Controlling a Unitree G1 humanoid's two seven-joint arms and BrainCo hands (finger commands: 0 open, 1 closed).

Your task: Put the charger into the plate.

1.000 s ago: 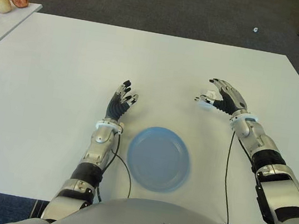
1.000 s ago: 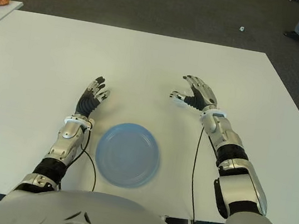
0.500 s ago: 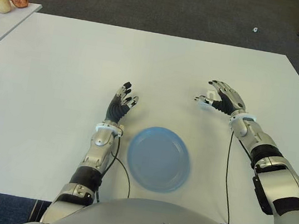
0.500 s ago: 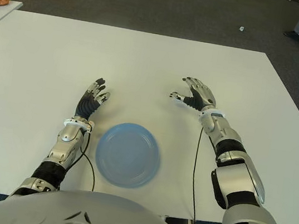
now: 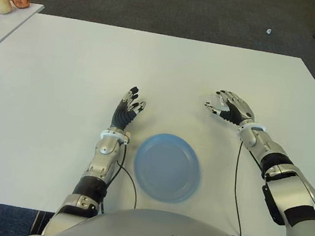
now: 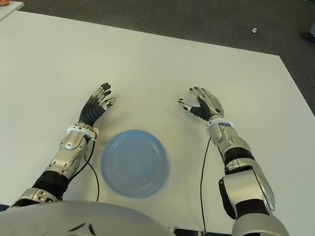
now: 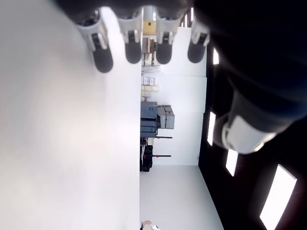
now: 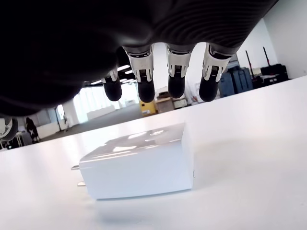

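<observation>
We read no marking on the charger [image 8: 139, 167], a plain white block with two metal prongs, lying on the white table [image 5: 62, 80] beneath our right hand [image 5: 229, 105], fingers spread, holding nothing. The blue plate [image 5: 167, 167] sits apart. Our left hand [image 5: 127, 109] is released beside the plate.

My right hand [image 5: 229, 107] reached fwd, palm down, fingers [image 8: 175, 76] spread & arched, gripping nothing. My left hand [image 5: 127, 109] was turned on edge, fingers [image 7: 101, 52] extended, idle.
</observation>
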